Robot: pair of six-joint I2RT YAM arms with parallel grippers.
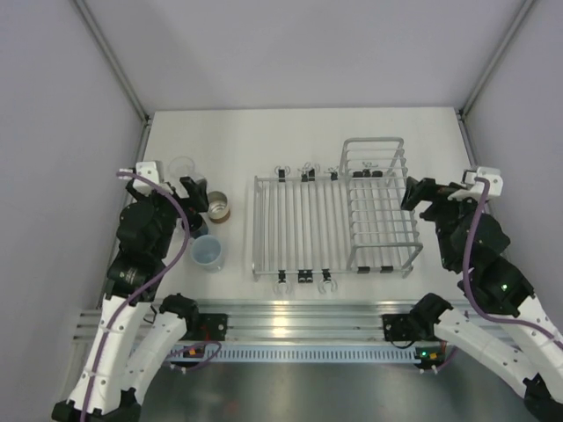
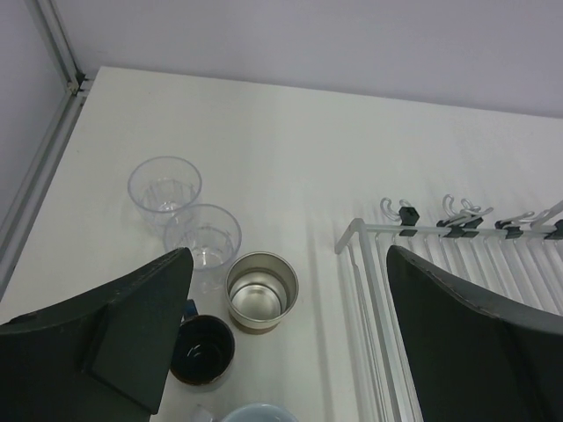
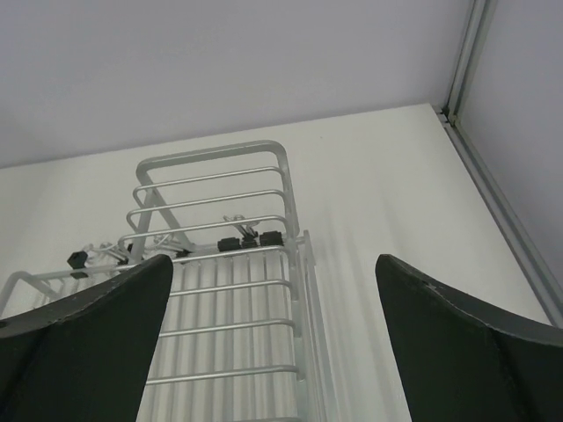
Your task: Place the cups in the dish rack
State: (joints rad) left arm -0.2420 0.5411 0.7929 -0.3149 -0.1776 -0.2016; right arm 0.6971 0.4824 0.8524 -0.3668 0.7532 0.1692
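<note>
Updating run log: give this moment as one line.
cups: none loaded | dish rack: empty | left gripper: open | right gripper: open

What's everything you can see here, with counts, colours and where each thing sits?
clear cups: two, see-through, far left of table
metal cup: one, tan and silver, right of mug
mug: one, dark, nearer than the clear cups
blue cup: one, pale blue, nearest the left arm
rack: one, silver wire, centre, holds no cups
table: one, white
left hand: black, open, above cups
right hand: black, open, over rack's basket end
</note>
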